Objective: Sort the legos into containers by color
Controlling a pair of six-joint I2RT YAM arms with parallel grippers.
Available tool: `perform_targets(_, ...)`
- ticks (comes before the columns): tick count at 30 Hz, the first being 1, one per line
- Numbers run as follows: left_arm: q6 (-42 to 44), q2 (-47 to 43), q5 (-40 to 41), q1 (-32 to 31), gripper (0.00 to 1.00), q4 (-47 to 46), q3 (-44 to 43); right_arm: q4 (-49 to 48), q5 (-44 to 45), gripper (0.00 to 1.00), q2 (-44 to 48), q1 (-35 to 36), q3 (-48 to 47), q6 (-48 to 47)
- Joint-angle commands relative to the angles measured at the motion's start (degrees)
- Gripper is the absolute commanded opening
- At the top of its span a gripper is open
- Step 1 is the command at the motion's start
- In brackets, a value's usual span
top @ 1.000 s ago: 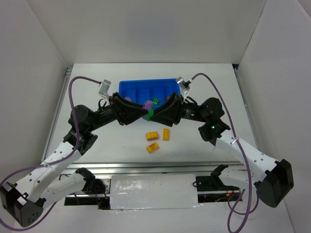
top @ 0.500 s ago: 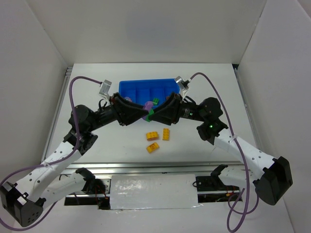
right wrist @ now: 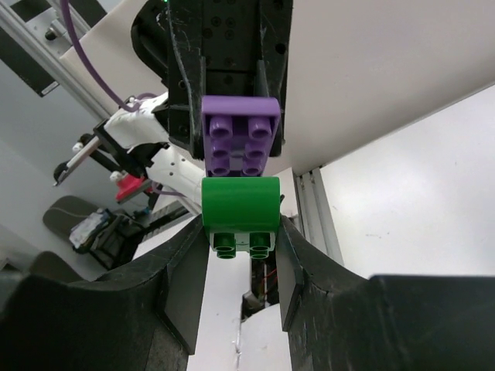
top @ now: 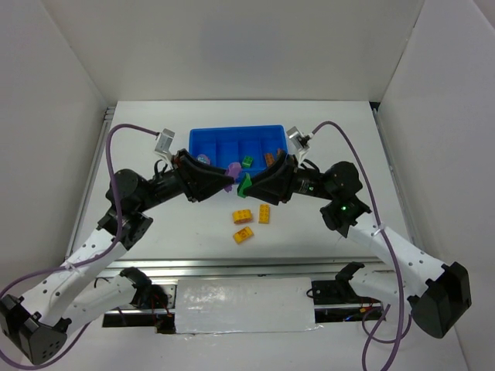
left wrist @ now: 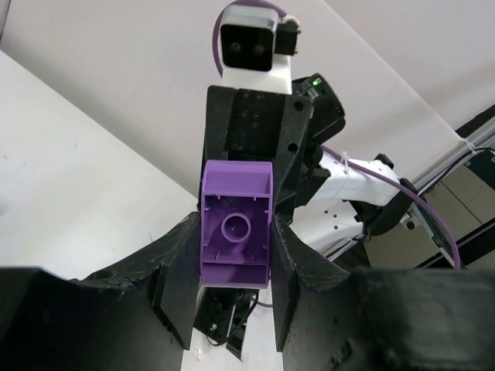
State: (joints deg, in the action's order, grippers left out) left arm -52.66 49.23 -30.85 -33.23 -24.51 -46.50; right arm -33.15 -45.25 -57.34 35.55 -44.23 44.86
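Note:
My left gripper [top: 227, 173] is shut on a purple lego [top: 231, 168], held above the table just in front of the blue tray [top: 203, 139]. In the left wrist view the purple lego [left wrist: 236, 193] shows its hollow underside between the fingers [left wrist: 182, 263]. My right gripper [top: 250, 186] is shut on a green lego [top: 244, 185], facing the left one. In the right wrist view the green lego [right wrist: 240, 202] sits just below the purple lego [right wrist: 240, 139]. Three yellow legos [top: 243, 216] [top: 264, 213] [top: 244, 235] lie on the table in front.
The tray holds a green lego [top: 247, 161], a brown lego [top: 269, 158] and a lilac piece [top: 203, 158] in its front compartments. White walls enclose the table on the left, back and right. A metal rail [top: 100, 147] runs along the left edge.
The right gripper has drawn back to the right with the green lego, opening a small gap to the purple lego. The left arm has barely moved.

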Motion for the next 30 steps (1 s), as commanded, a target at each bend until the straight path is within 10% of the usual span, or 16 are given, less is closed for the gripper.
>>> perform_targets(1,-1.03,-1.51,0.88,0.27,0.00,-5.36,-1.58,-4.72,-2.03,0.00,1.36,-0.75,1.51,-0.66)
perform_targets(5,0.54,-1.86,1.41,0.27,0.00,-2.31,-2.72,-0.97,0.24,0.00,2.41,-2.06,1.43,-3.97)
perform_targets(15,11.78,-5.90,18.89,0.36,0.00,24.13,-9.48,45.31,36.09,0.00,-12.14,-3.29,-20.07,-19.37)
perform_targets(30,18.04,7.79,45.96,2.99,0.00,51.14,-30.83,46.69,45.17,0.00,-21.41,-3.99,-28.55,-23.06)
